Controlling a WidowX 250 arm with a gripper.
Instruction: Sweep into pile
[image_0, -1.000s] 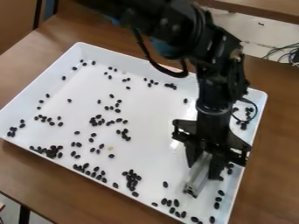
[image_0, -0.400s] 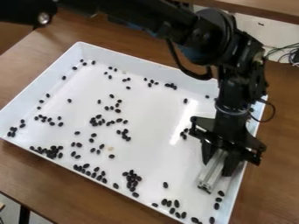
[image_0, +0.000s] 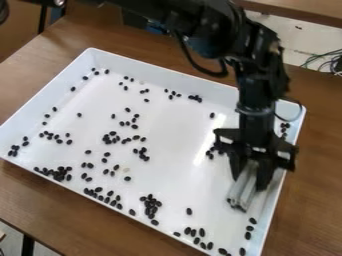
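Clamping a silvery bar (image_0: 242, 193), the pincer (image_0: 249, 181) hangs over the tray (image_0: 175, 172) of beans (image_0: 151, 205).

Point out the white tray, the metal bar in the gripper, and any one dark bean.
White tray (image_0: 175, 172): camera view, bare floor.
Metal bar (image_0: 243, 188): camera view, mid-length.
Dark bean (image_0: 189, 211): camera view, its middle.

Tray (image_0: 172, 175): smooth plastic, glossy toward 3 o'clock; table (image_0: 67, 215): wood, smooth, satin; bar (image_0: 242, 189) at 4 o'clock: metal, dull sheen; beans (image_0: 189, 211): smooth, semi-glossy
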